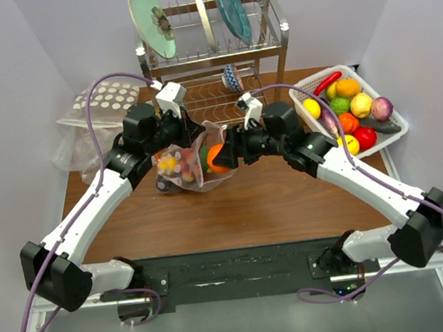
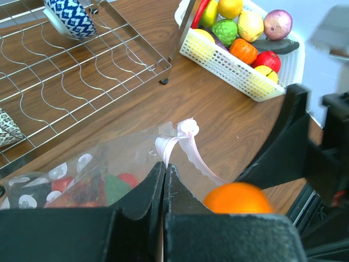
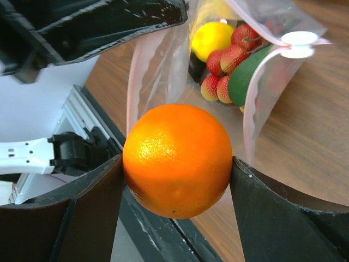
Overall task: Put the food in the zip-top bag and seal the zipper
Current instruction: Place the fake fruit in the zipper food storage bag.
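The zip-top bag [image 1: 183,169] hangs over the table's middle, mouth open toward the right. My left gripper [image 1: 193,137] is shut on its upper mouth edge; in the left wrist view the gripper [image 2: 163,170] pinches the pink zipper strip [image 2: 203,159]. My right gripper [image 1: 219,157] is shut on an orange [image 3: 177,161] and holds it right at the bag's mouth [image 3: 163,71]. Inside the bag lie a yellow lemon [image 3: 212,37], red berries [image 3: 233,53] and a green piece [image 3: 246,81]. The zipper's white slider [image 3: 297,38] sits at the far end.
A white basket [image 1: 369,87] with several toy fruits and vegetables stands at the right rear; it also shows in the left wrist view [image 2: 234,71]. A metal dish rack [image 1: 209,55] with plates stands behind. A polka-dot bag [image 1: 109,95] lies at the left rear.
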Available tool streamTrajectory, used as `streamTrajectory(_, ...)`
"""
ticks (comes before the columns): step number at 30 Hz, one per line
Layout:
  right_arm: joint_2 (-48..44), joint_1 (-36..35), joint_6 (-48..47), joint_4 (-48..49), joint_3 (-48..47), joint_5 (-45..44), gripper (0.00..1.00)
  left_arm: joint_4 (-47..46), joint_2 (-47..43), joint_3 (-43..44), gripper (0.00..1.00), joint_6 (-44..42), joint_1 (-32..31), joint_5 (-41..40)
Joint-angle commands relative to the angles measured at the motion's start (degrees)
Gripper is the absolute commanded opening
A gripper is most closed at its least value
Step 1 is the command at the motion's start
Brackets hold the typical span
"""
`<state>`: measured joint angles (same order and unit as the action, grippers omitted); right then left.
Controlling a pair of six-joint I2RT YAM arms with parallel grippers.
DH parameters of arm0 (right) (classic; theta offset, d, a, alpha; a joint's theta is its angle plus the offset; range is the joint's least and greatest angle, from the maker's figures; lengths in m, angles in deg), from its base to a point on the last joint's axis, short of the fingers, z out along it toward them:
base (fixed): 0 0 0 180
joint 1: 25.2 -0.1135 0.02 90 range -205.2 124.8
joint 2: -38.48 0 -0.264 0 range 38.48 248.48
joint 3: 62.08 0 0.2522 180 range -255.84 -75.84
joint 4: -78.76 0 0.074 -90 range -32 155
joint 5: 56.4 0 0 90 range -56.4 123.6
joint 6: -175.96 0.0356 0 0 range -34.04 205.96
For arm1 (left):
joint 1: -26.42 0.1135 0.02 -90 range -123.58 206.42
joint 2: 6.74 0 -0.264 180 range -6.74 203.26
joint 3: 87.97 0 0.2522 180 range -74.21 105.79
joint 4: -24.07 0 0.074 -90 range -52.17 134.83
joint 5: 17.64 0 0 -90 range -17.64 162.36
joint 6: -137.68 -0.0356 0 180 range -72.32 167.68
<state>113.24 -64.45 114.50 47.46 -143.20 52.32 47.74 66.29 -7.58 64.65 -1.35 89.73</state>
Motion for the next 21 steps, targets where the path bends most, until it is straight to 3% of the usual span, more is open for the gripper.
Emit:
streamTrajectory(1,3.3,-2.1,0.6,1.9,-4.6,-5.1,0.58,-3.5,-2.2,-0.1,0.00,-0.2,0.3,0.0)
streamTrajectory(5,6.0,-2.7,1.6,2.8,-5.5,-7.6,0.62,-3.7,-2.5,-0.1,0.00,-0.2,0.3,0.0)
streamTrajectory(7,7.3,-2.9,1.8,3.4,-6.6,-7.3,0.80,-3.8,-2.6,-0.2,0.00,-0.2,0.3,-0.1)
streamTrajectory(8,7.7,-3.0,1.8,3.1,-7.0,-6.9,0.98,-3.7,-2.7,-0.3,0.00,-0.2,0.3,-0.1)
streamTrajectory(17,3.3,-3.3,-0.8,-2.2,-10.0,-10.3,0.97,-3.8,-2.6,-0.3,0.00,-0.3,0.3,-0.3)
streamTrajectory(20,0.7,-3.3,-3.9,-8.7,-12.8,-18.0,0.94,-3.8,-2.7,-0.3,0.00,-0.3,0.3,-0.3)
streamTrajectory(21,0.2,-3.3,-5.6,-10.6,-14.5,-24.8,0.93,-3.8,-2.7,-0.3,0.00,-0.2,0.3,-0.3)
